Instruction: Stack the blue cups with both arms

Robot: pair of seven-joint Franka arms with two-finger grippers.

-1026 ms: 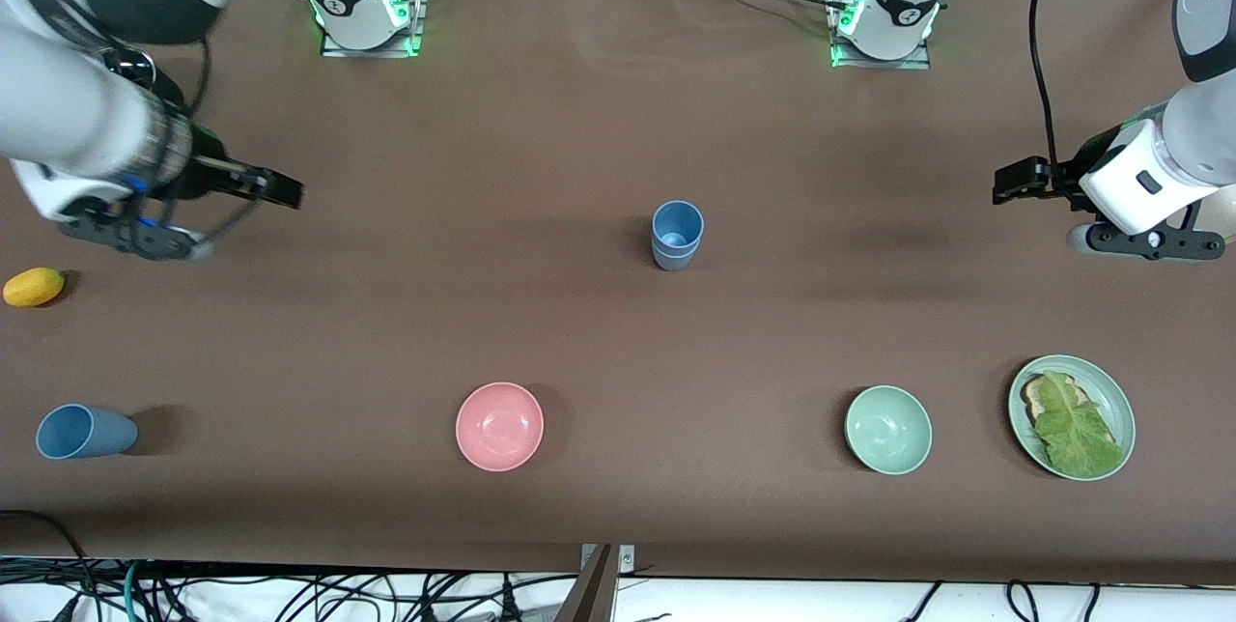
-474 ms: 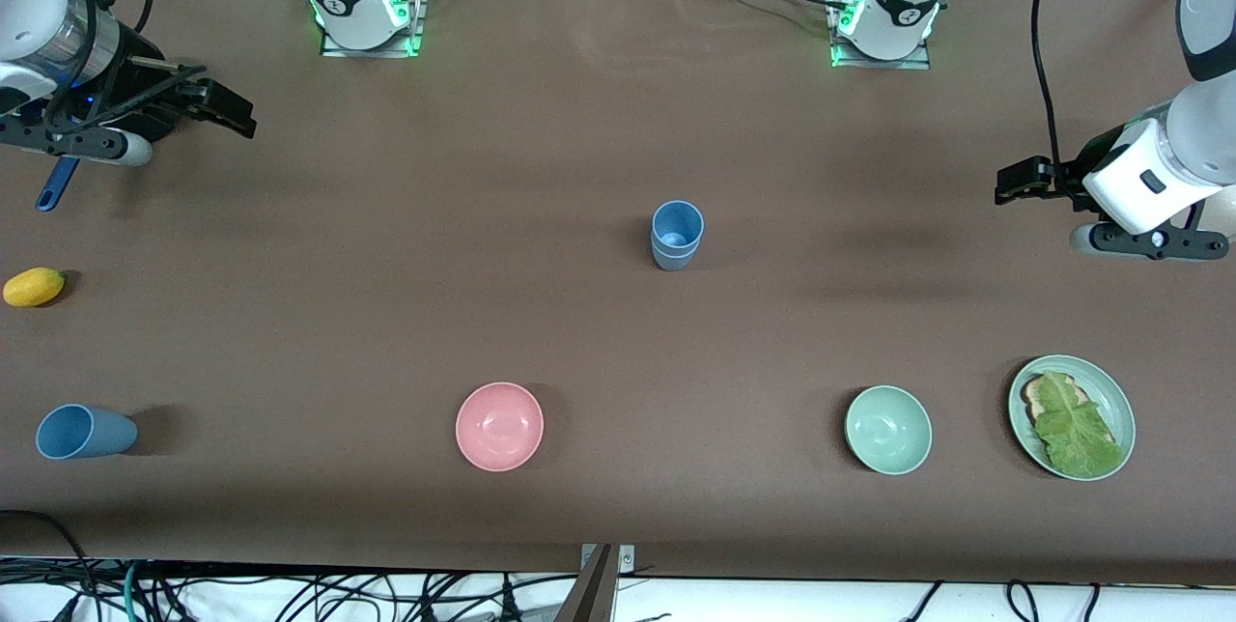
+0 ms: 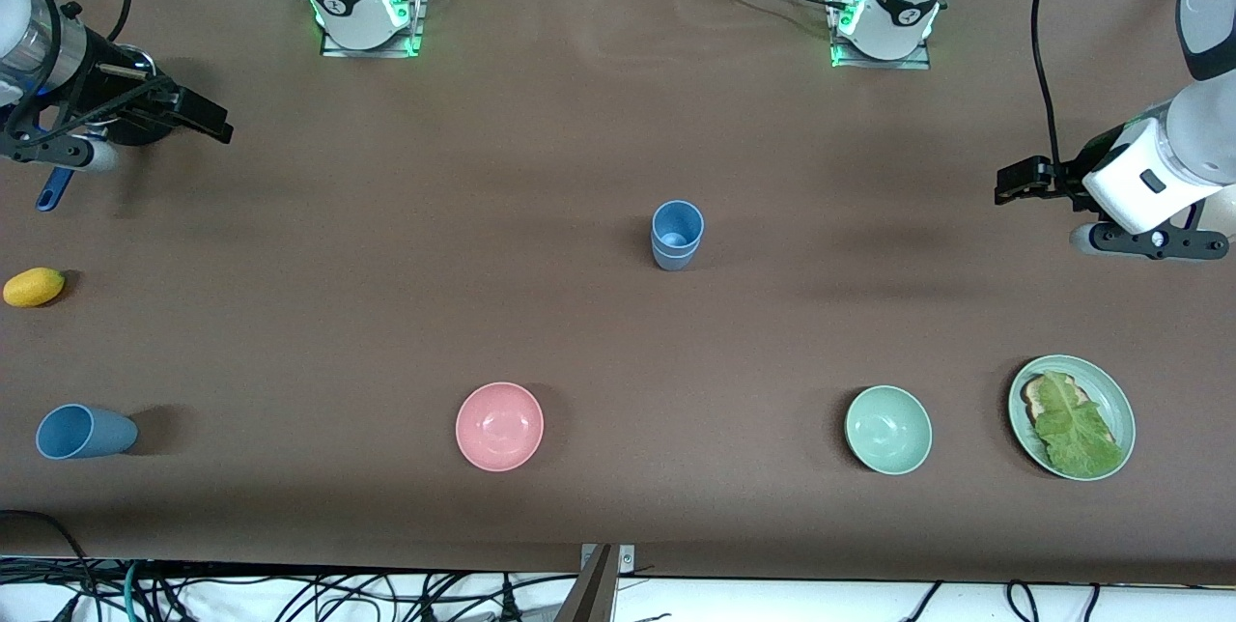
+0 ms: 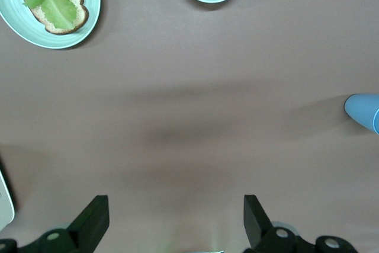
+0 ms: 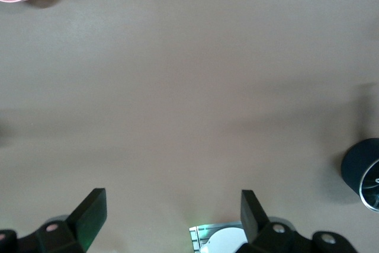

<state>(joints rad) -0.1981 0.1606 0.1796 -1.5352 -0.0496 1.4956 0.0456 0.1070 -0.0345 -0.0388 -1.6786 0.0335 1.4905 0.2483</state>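
Note:
Two blue cups (image 3: 676,234) stand nested upright at the table's middle; the stack's edge shows in the left wrist view (image 4: 363,111). A third blue cup (image 3: 85,432) lies on its side near the front camera, at the right arm's end. My right gripper (image 3: 214,123) is open and empty, up over the table near the black pot at that end; its jaws stand wide apart in the right wrist view (image 5: 172,214). My left gripper (image 3: 1010,185) is open and empty, over bare table at the left arm's end, and its jaws are also wide apart (image 4: 176,220).
A black pot (image 5: 362,173) with a blue handle (image 3: 53,187) sits under the right arm. A yellow fruit (image 3: 34,286) lies nearby. A pink bowl (image 3: 499,426), a mint-green bowl (image 3: 887,429) and a green plate (image 3: 1020,390) with toast and lettuce line the near edge.
My right arm has pulled back from the table's middle toward its own end and away from the front camera, uncovering the pot's blue handle. My left arm has barely moved.

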